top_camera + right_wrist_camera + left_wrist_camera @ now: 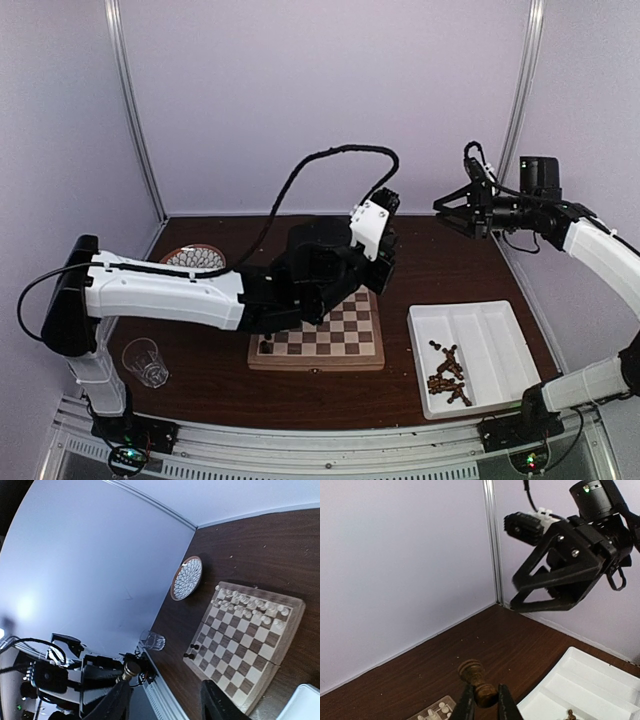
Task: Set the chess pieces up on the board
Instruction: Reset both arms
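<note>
My left gripper (485, 703) is shut on the top of a dark brown chess piece (476, 679), held high in the air; its ringed base points away from the fingers. Seen from above, the left gripper (390, 205) hangs over the far edge of the board (318, 338). My right gripper (444, 210) faces it from the right, open and empty, with its jaws (535, 592) spread. On the board (245, 645), cream-white pieces (250, 607) fill the far rows and two dark pieces (190, 651) stand at a near corner. More dark pieces (448, 372) lie in the white tray (495, 330).
A drinking glass (145, 360) stands near the left arm's base. A round patterned plate (193, 258) lies at the back left. The white divided tray sits right of the board. Grey walls close in the back and sides.
</note>
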`<control>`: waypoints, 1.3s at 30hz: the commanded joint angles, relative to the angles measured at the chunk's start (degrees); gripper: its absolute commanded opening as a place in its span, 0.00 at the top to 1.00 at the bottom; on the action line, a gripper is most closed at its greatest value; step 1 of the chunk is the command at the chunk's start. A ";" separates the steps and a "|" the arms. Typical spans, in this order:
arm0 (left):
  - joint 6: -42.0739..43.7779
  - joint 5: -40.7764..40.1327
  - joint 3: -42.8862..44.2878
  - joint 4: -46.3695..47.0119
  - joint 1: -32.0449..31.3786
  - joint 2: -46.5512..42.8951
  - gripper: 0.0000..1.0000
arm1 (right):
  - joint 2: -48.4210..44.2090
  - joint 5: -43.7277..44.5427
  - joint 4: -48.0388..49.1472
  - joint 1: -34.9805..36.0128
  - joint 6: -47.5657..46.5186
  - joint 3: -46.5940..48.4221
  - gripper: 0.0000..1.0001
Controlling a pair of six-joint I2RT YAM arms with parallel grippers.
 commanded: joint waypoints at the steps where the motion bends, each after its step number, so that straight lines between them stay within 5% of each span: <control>1: -7.78 9.55 3.79 -20.84 4.60 -5.14 0.92 | -2.86 -1.82 -16.66 -5.61 -21.59 3.36 0.47; 6: -14.01 24.96 10.97 -42.33 8.53 -3.32 0.92 | -4.69 9.00 -29.35 -7.65 -48.43 0.64 0.44; 15: -28.02 48.16 16.35 -55.02 14.00 3.27 0.92 | -8.76 14.02 -24.30 -7.77 -52.16 -7.94 0.45; 23: -28.19 52.62 25.10 -67.04 15.03 12.04 0.91 | -8.94 12.96 -24.03 -7.75 -52.62 -9.50 0.45; 39: -24.66 55.30 30.08 -74.61 15.11 21.33 0.91 | -7.90 12.55 -24.13 -7.77 -53.35 -10.35 0.46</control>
